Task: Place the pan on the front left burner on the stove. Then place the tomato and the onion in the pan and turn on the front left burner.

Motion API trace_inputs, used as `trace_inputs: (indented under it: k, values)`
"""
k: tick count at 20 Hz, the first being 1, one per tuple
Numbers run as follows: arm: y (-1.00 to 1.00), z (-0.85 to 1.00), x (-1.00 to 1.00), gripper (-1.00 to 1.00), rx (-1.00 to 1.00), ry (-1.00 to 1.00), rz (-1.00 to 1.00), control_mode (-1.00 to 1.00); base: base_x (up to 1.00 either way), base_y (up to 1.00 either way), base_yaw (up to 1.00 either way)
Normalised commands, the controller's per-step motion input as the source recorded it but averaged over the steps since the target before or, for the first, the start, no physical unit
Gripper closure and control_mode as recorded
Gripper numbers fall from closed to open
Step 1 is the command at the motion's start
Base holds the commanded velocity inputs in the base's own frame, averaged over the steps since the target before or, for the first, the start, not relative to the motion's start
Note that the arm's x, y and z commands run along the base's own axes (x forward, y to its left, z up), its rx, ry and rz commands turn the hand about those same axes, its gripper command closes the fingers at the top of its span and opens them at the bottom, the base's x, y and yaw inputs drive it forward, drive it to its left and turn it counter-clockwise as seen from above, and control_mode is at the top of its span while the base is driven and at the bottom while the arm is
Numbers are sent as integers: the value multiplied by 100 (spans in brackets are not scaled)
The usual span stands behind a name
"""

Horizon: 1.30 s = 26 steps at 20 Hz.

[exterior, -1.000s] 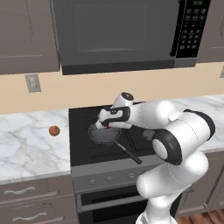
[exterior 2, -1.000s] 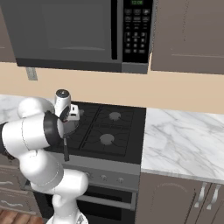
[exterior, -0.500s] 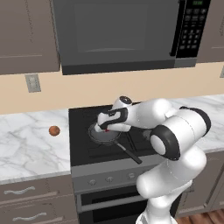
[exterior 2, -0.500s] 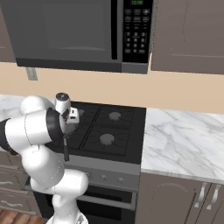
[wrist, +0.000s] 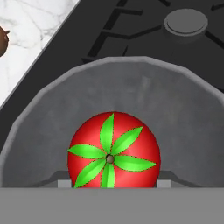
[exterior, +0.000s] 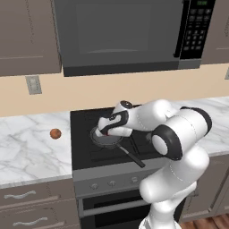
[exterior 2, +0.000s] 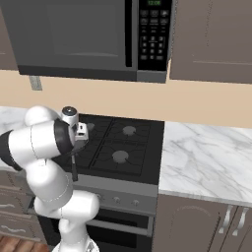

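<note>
Black stove [exterior: 85, 154] carries no readable writing; gripper [wrist: 113, 183] pinches tomato [wrist: 113, 151] over pan [wrist: 175, 105].

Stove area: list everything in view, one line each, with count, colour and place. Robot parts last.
stove: one, black, between the marble counters.
pan: one, dark grey, on the stove's front left, handle toward the front edge.
tomato: one, red with green top, over the pan's inside, between the fingertips.
onion: one, orange-brown, on the left counter.
microwave: one, dark, above the stove.
counters: two, white marble, either side of the stove.
wall outlet: one, grey, left of the stove.
gripper: one, white, above the pan.
</note>
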Motion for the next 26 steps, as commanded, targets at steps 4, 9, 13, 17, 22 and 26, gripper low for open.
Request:
trace_inputs:
  k: [4, 9, 13, 17, 22, 26]
  values:
    - [5, -4, 16, 100, 0, 0, 0, -100, 0, 0, 0]
    - [0, -2, 14, 100, 0, 0, 0, -100, 0, 0, 0]
    - [0, -1, 0, 100, 0, 1, 0, -100, 0, 0, 0]
    - [0, 0, 0, 100, 0, 3, 0, -100, 0, 0, 0]
    - [0, 0, 0, -100, 0, 2, 0, -100, 0, 0, 0]
    - [0, 0, 0, -100, 0, 2, 0, -100, 0, 0, 0]
